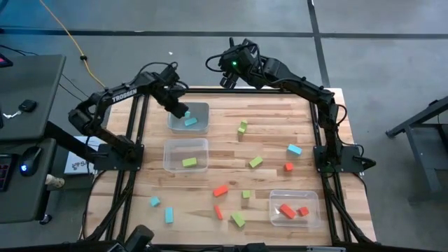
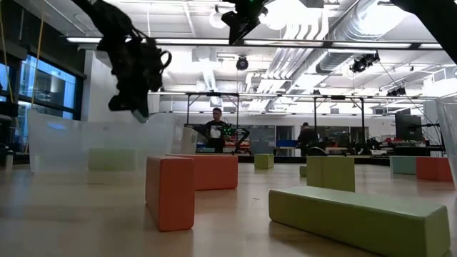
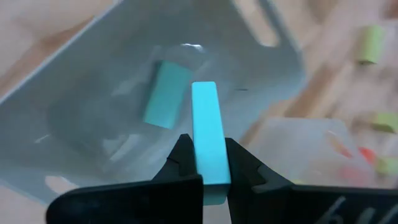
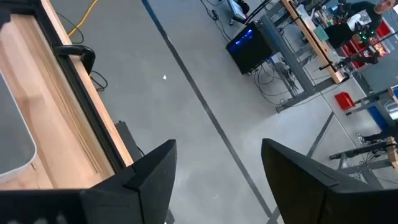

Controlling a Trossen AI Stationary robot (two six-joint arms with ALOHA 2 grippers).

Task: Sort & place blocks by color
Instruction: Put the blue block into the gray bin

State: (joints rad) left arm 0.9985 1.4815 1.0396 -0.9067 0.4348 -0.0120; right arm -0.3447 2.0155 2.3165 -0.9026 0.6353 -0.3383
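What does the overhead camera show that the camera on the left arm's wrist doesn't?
Only the overhead view shows the whole table, the bin of red blocks, the loose blocks and the right gripper waiting open beyond the far edge. Only the left wrist view shows the left gripper clamped on a cyan bar. Both show the bin with a cyan block inside.

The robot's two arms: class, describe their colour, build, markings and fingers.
Both arms are black, jointed metal. The left arm carries white TROSSEN lettering; the right arm shows a green light near its wrist. Each ends in two dark, angular, wedge-shaped fingers. Thin black cables loop beside the wrists.
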